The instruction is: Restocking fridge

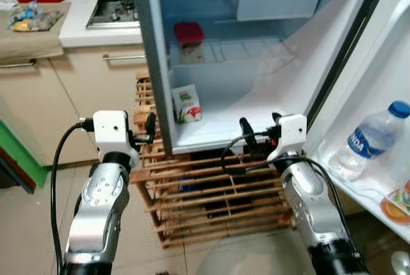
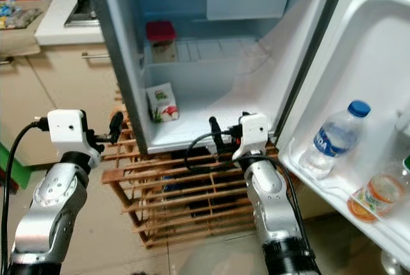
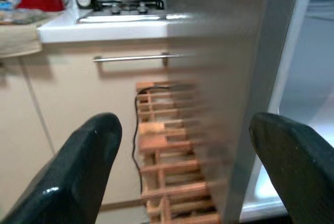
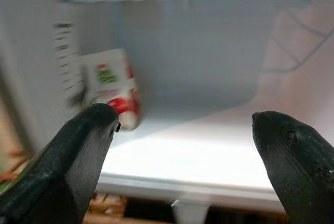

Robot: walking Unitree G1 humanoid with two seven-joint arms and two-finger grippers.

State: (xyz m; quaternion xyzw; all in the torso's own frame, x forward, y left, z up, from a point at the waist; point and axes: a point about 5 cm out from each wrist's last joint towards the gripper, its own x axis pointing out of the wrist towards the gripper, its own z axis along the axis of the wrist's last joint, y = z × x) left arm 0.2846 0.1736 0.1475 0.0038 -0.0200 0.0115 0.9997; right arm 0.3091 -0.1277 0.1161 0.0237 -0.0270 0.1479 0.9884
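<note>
Left eye view: open white fridge barely stocked. Small red-green carton on fridge floor, red-lidded jar on shelf above, clear water bottle in door. Right gripper at fridge's front edge, fingers apart, empty; left gripper beside fridge's outer wall, spread, empty. Most restocking remains, seemingly.

Fridge interior white with a pale blue cast; outer side wall grey.

Carton on the fridge floor — white, with green print above and red below.

Container on the wire shelf — red lid, brownish body.

Water bottle in the door shelf: clear, blue cap, blue-and-white label. Beside it, a clear bottle with an orange label.

Wooden rack under the fridge: reddish-brown slats.

Cabinets beige, metal handles; countertop white.

Left gripper and right gripper — black fingers, white wrist housings, silver arms, black cables.

Floor tiles pale beige.
</note>
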